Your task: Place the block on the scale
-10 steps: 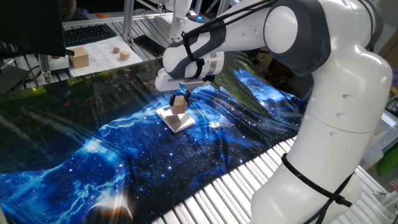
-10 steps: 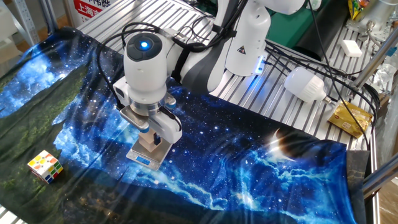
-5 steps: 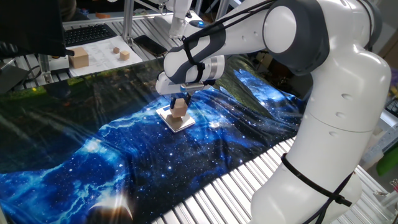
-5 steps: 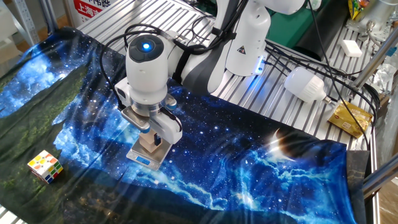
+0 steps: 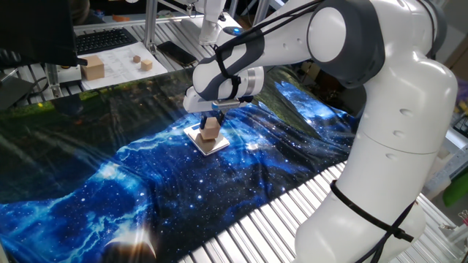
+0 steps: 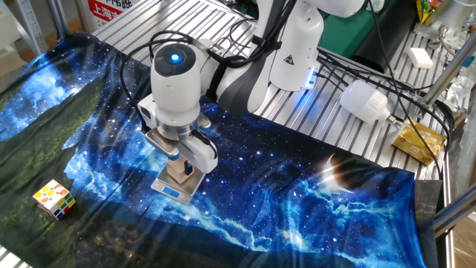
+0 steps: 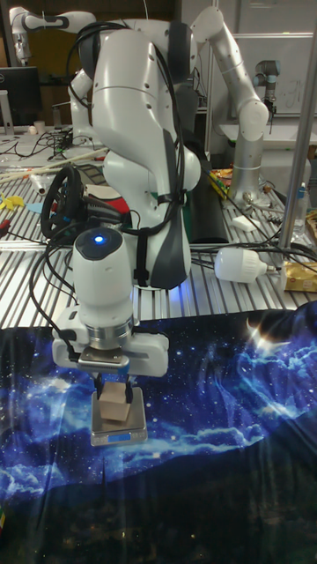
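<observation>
Block set down on the scale, my grip still holding.

Over the past second I've descended slightly; my gripper point(image 5: 212, 119) now stands closed around the block point(image 5: 210, 129), which rests on the scale point(image 5: 206, 140), toward its 12 o'clock edge. Placement looks nearly done.

We see a matt wooden block point(image 7: 114, 407), the scale point(image 7: 119, 433) with glossy top, printed cloth point(image 5: 110, 175), ribbed metal bench point(image 6: 357, 141)

Gripper point(image 6: 181, 165) body covers most of the block point(image 6: 178, 170) from above, and the scale point(image 6: 169, 190) shows around the block; the fingers touch the block
</observation>
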`<state>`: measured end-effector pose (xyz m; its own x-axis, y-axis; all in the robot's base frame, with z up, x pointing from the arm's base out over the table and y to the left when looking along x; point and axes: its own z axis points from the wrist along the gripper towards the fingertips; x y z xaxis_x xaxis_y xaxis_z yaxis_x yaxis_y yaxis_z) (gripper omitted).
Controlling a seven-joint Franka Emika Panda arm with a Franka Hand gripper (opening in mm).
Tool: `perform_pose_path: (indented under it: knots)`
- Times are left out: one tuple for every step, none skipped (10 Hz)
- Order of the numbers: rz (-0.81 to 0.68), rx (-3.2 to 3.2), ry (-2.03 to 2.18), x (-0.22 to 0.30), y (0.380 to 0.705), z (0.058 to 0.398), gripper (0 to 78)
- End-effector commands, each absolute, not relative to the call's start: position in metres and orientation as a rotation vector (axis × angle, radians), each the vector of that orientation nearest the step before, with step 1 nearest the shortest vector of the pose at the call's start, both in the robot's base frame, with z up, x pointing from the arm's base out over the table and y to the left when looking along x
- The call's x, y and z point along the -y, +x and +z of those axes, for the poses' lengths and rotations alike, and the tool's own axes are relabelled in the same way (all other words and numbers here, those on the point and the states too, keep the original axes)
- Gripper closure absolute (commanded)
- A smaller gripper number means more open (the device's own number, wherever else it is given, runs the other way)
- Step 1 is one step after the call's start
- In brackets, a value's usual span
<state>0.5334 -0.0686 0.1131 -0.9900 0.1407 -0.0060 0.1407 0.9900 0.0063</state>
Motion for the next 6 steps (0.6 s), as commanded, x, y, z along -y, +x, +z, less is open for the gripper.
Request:
perform_pose_path:
  knots:
    - [0.009,-3.118,0.259,0.0686,0.5342,0.1145,76.2]
    - [0.009,-3.119,0.259,0.0686,0.5342,0.1144,76.2]
    - [0.009,-3.120,0.258,0.0686,0.5342,0.1144,76.2]
    - [0.009,-3.120,0.258,0.0686,0.5342,0.1144,76.2]
    - [0.009,-3.120,0.258,0.0685,0.5342,0.1144,76.2]
    - [0.010,-3.120,0.257,0.0685,0.5342,0.1142,76.2]
